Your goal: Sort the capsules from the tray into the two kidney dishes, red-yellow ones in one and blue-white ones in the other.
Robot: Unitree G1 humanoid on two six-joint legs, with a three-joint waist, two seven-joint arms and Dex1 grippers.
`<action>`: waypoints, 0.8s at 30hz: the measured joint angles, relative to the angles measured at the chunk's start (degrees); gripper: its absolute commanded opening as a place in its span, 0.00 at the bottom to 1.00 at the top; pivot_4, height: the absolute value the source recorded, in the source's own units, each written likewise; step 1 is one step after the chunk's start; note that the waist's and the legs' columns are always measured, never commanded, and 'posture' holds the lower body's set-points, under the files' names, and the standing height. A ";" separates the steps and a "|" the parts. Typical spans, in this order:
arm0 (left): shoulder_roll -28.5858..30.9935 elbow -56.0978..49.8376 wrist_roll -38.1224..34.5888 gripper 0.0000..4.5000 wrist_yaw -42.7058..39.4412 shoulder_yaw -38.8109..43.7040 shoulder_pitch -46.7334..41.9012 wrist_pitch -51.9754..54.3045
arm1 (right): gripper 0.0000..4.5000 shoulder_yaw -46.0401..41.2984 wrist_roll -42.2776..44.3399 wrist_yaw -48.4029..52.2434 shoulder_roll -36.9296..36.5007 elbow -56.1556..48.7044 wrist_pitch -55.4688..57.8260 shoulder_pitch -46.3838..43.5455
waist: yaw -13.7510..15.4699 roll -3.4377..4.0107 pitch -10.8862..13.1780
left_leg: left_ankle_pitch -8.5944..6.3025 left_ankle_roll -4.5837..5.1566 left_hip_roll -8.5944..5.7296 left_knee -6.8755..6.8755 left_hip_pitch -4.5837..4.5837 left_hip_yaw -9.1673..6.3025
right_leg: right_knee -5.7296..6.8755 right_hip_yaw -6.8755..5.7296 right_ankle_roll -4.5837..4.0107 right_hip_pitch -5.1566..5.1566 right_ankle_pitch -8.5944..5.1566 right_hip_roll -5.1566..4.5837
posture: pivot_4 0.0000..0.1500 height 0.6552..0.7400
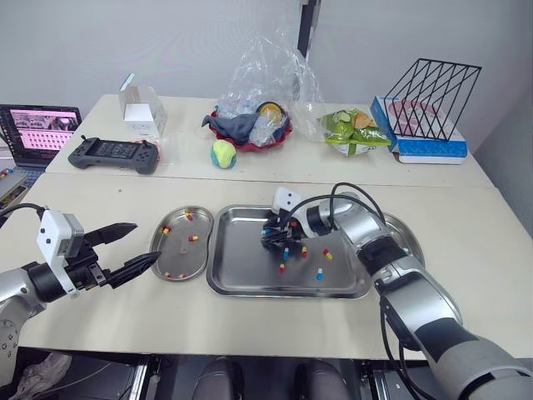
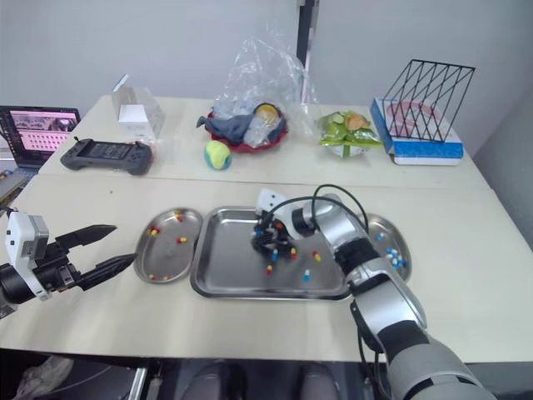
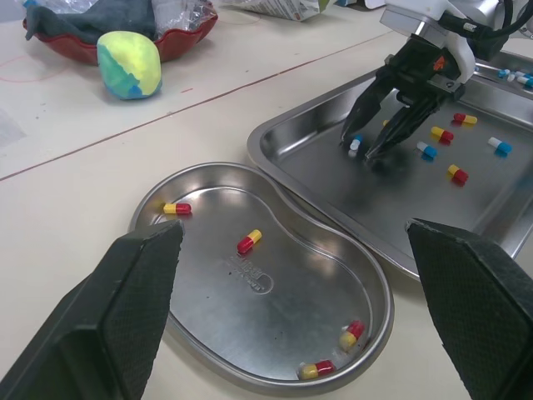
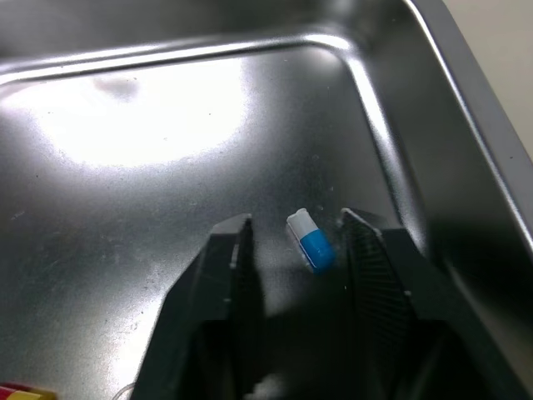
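The tray sat in the middle of the near table, with 1 kidney dish touching or almost touching each end. The left kidney dish held several red-yellow capsules scattered across its floor. The right kidney dish, partly hidden behind the right arm, held a few blue-white capsules. The right gripper was down inside the tray near its far left corner, tips at the tray floor. Its 2 fingers were parted and straddled 1 blue-white capsule. The capsule lay flat on the metal nearer 1 finger, with a gap on the other side, so it was not clamped. More loose capsules of both colours lay on the tray floor to the right of that gripper. The left gripper hovered above the table just beside the outer edge of the left kidney dish, holding nothing. Its jaws were spread wide and pointed toward the tray. On the far table sat a game controller. There too were a yellow-green ball, a red bowl under a clear plastic bag, and a black wire rack.
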 measured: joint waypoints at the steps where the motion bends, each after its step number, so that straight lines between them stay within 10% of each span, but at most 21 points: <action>1: 0.00 0.07 0.37 1.00 -0.06 -0.01 0.00 -0.09 | 0.08 -0.16 -0.21 -0.10 0.28 0.01 0.03 0.00 | -0.04 0.00 0.00 | 0.00 0.00 0.00 0.00 0.00 0.00 | 0.00 0.00 0.00 0.00 0.00 0.00 | 1.00 0.45; 13: 0.00 1.11 0.54 1.00 -0.52 -0.55 -2.25 -0.09 | 0.01 -5.01 4.44 4.36 -2.03 -9.23 5.91 2.30 | 0.21 0.01 0.01 | 0.00 0.00 -0.01 0.00 -0.01 -0.02 | -0.01 0.00 0.00 0.01 0.00 0.00 | 1.00 0.45; 24: -0.07 8.97 1.11 1.00 -3.76 -7.59 -12.09 -0.93 | 0.01 -22.23 13.25 3.25 -24.41 -26.62 18.27 16.89 | 0.53 0.01 0.01 | -0.03 0.05 -0.16 -0.05 0.00 -0.07 | -0.13 -0.04 0.00 0.13 0.00 -0.03 | 1.00 0.45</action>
